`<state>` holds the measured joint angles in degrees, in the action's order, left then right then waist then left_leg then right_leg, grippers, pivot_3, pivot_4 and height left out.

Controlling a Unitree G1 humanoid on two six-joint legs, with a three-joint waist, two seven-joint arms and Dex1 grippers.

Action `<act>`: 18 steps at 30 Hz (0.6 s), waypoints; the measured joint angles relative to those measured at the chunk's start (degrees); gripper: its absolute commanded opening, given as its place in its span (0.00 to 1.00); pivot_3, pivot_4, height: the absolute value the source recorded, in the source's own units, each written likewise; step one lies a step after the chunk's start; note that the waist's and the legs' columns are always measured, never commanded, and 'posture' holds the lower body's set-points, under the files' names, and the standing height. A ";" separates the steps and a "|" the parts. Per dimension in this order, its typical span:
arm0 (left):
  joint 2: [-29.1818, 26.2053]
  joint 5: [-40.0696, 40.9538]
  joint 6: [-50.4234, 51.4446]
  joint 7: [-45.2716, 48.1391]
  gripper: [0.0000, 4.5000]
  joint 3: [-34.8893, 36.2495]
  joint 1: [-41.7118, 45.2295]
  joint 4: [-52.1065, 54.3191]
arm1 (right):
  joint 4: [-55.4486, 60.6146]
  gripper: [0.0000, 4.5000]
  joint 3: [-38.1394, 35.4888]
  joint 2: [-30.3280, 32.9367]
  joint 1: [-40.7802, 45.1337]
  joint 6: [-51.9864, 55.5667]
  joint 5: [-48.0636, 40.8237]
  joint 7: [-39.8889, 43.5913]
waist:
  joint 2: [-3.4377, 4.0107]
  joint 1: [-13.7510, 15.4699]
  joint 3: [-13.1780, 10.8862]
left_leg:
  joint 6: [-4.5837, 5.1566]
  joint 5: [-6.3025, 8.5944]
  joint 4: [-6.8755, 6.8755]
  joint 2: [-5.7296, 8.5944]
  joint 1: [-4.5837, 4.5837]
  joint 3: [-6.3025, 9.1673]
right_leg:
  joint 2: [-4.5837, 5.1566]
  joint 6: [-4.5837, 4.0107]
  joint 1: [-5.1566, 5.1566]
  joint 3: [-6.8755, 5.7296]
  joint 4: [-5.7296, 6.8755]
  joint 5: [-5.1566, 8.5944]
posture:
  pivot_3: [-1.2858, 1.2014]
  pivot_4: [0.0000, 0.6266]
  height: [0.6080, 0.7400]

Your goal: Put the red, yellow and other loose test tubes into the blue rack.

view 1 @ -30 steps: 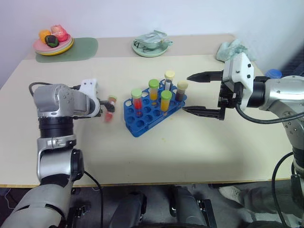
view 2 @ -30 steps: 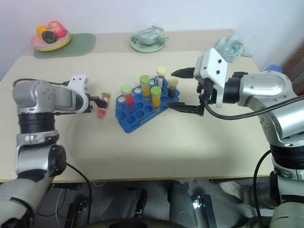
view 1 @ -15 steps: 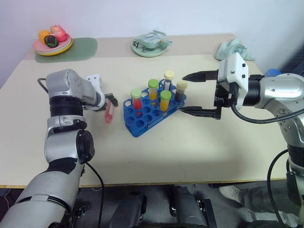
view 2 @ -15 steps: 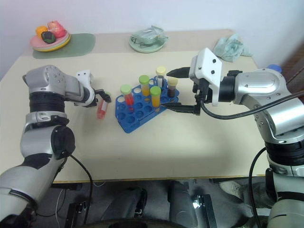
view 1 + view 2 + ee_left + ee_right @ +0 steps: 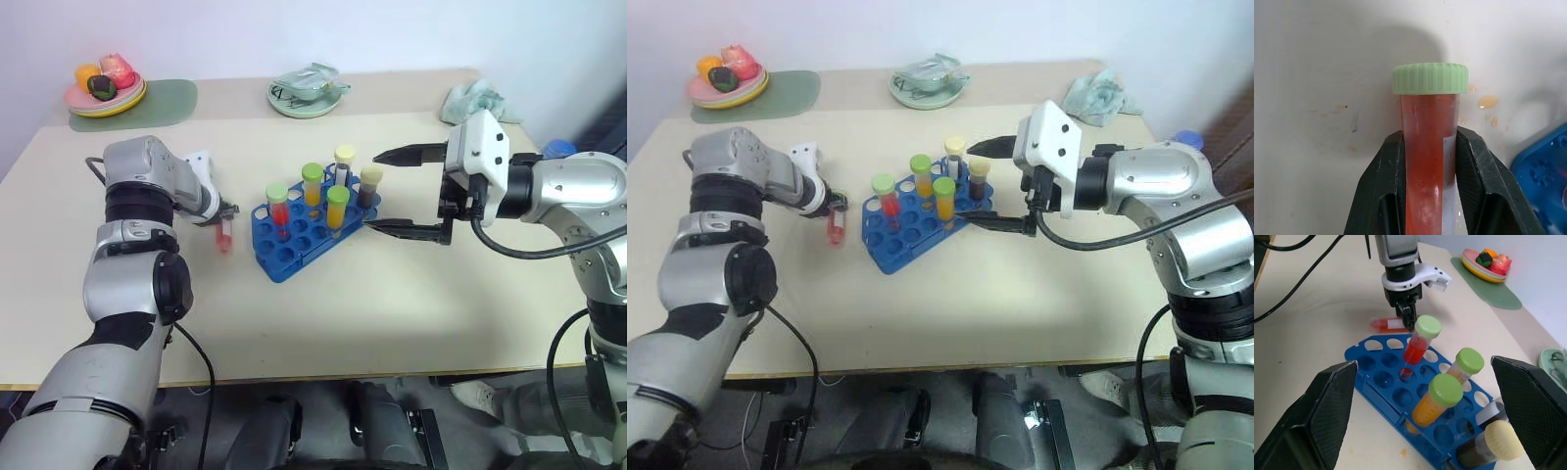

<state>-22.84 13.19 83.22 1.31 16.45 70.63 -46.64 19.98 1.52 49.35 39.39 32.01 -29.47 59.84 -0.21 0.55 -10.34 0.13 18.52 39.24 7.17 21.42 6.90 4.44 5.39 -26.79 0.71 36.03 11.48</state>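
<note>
The left hand (image 5: 1426, 161) is clamped on the pinkish-red tube (image 5: 1428, 147) lying on the surface (image 5: 411, 313) just beside the blue rack (image 5: 294, 257) — the right hand (image 5: 400, 192) spread wide — and that slick tube could slip when lifted.

There is one blue rack (image 5: 315, 226) on one table (image 5: 392, 313). Five capped tubes stand in it: one red tube (image 5: 280, 207), two orange or yellow tubes with green caps (image 5: 336, 209), one dark tube (image 5: 343, 164) with a white label and a cream cap, and one dark brown tube (image 5: 368, 185) with a cream cap. One more pinkish-red tube (image 5: 1429, 147) is outside the rack, so six tubes in all. At the back I count at least three plates (image 5: 116, 102), one green mat (image 5: 167, 101) and one crumpled cloth (image 5: 480, 103)
</note>
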 measured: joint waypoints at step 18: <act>-10.10 32.96 -22.95 45.05 0.17 11.19 -52.59 72.90 | 3.15 1.00 -3.58 -4.01 -6.48 3.93 -4.37 -5.80 | 0.02 -0.22 0.03 | 0.03 0.01 0.03 -0.10 -0.17 -0.30 | 0.02 -0.13 0.08 0.14 0.01 -0.07 | 0.52 0.24 1.00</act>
<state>-32.93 46.15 60.27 46.36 27.64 18.04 26.26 23.12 -2.07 45.34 32.91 35.94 -33.85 54.04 -0.19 0.33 -10.31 0.15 18.53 39.27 7.07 21.26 6.60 4.46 5.26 -26.71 0.85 36.04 11.41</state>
